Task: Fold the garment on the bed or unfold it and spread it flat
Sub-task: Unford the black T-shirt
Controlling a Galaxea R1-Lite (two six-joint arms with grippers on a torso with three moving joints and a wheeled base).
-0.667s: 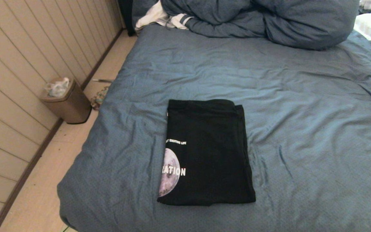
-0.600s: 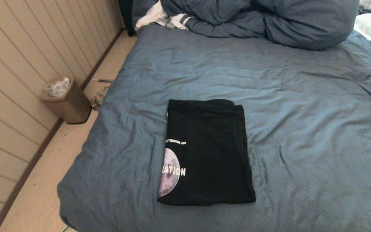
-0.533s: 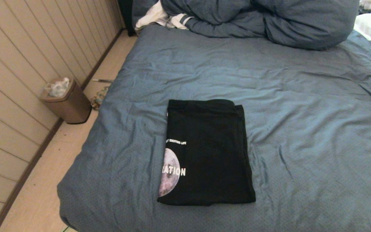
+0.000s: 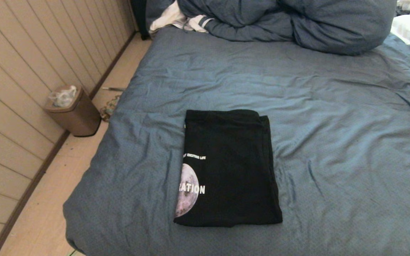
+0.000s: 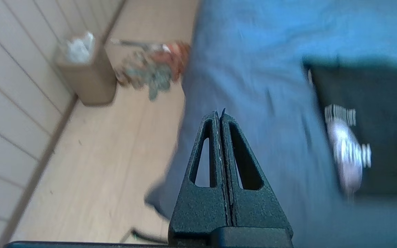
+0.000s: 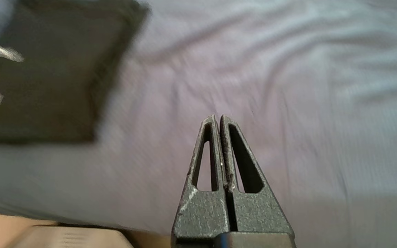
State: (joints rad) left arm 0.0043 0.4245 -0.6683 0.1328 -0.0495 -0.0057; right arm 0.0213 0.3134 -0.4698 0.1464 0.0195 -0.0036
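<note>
The black short-sleeved T-shirt with a greyish-pink moon print and white lettering (image 4: 228,169) lies folded into a neat upright rectangle near the foot of the large bed under its wrinkled slate-blue sheet (image 4: 333,142), the print showing along the shirt's left edge. Neither arm appears in the head view. The left gripper (image 5: 220,115) hangs over the bed's left border, above where sheet meets pale floor, fingers (image 5: 205,151) pressed fully together and holding nothing; the shirt sits off to one side of it, well apart. The right gripper (image 6: 218,119) hangs over bare sheet on the shirt's other side, fingers (image 6: 236,155) likewise closed and empty. Judgement: the shirt being already folded, the step in hand is unfolding, and it has not begun. To do it well, both grippers should open before descending, each taking only the top layer at a free edge, probably the right side where layered edges show. Pinching too deep would lift the whole bundle or catch the sheet. The lifted layer should be carried outward low and evenly. A bulky blue duvet (image 4: 290,25), white striped clothing (image 4: 176,17) and a tan waste bin (image 4: 75,112) lie clear of the work.
</note>
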